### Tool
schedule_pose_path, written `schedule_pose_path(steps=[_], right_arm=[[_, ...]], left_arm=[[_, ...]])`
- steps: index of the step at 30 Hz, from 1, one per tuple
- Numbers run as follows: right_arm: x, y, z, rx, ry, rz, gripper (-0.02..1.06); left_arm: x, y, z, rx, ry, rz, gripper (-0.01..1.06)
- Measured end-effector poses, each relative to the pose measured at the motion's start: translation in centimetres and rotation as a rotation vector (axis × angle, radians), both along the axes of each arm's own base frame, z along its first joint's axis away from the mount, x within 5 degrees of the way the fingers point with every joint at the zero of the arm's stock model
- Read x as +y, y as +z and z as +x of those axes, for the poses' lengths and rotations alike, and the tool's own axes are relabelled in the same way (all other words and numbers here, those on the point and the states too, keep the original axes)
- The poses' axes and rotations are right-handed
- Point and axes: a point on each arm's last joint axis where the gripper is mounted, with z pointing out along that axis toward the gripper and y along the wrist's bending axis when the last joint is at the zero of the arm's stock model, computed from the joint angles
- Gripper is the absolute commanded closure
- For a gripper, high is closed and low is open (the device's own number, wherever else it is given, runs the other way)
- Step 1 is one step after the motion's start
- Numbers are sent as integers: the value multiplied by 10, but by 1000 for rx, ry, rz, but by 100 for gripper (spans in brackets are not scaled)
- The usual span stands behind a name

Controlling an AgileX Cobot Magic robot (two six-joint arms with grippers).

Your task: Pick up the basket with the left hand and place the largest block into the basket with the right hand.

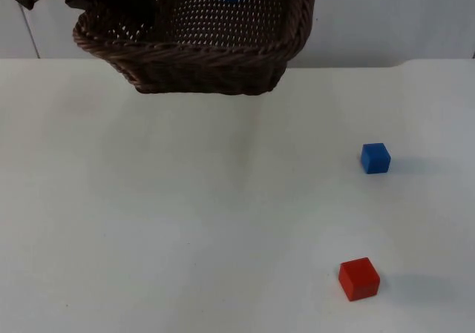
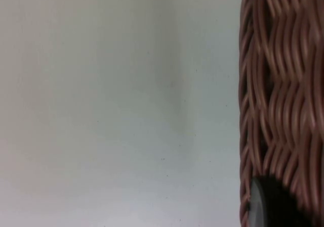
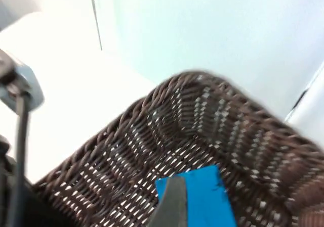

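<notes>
1. Nearest on the white table point(image 1: 148, 236) sits a red block point(image 1: 359, 279), alone.
2. Behind it, well apart, a small blue block point(image 1: 375, 158) rests on the table too.
3. Up at the far edge the wicker basket point(image 1: 200, 51) hangs above the table, its top cut off.
4. Left claw point(image 1: 111, 7) is a dark shape at the basket's left rim, gripping the wicker wall.
5. Inside lies the large blue block point(image 3: 207, 194); the right claw point(image 3: 172, 204) is over it — whether it grips, I cannot tell.
</notes>
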Motion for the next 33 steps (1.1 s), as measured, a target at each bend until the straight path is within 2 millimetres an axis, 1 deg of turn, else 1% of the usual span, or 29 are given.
schedule_pose_path(steps=[1, 5, 6, 7, 9, 11, 19, 23, 24, 27, 28, 29, 30, 32, 33], right_arm=[[0, 0, 0, 0, 0, 0, 33], [-20, 36, -26, -12, -5, 11, 33], [-23, 41, -30, -9, -6, 10, 33], [-23, 41, -30, -9, -6, 10, 33], [-29, 49, -38, -10, -8, 11, 33], [-33, 51, -43, 0, -8, 4, 33], [-42, 45, -56, 44, -5, -18, 33], [-49, 39, -66, 47, 0, -16, 33], [-49, 39, -66, 47, 0, -16, 33], [-58, 33, -79, 39, 4, -9, 33], [-58, 33, -79, 39, 4, -9, 33], [-61, 27, -83, 45, 5, -14, 33], [-68, 25, -91, 36, 5, -4, 33], [-75, 16, -102, 34, 6, 0, 33], [-80, 15, -108, 23, 7, 8, 33]], left_arm=[[0, 0, 0, 0, 0, 0, 105], [1, 0, 0, -1, -2, 9, 105], [1, 0, 0, -1, -2, 8, 105], [1, 0, 0, -1, -2, 8, 105], [1, 0, 0, -1, -2, 8, 105], [1, 0, 0, -1, -3, 11, 105], [1, -2, 0, 7, -9, 17, 105], [1, -14, 3, 35, -13, 24, 105], [1, -14, 3, 35, -13, 24, 105], [1, -23, 6, 46, -16, 33, 105], [1, -23, 6, 46, -16, 33, 105], [1, -27, 8, 44, -16, 37, 105], [1, -30, 9, 40, -17, 40, 105], [1, -34, 12, 30, -21, 47, 105], [1, -37, 13, 32, -22, 50, 105]])
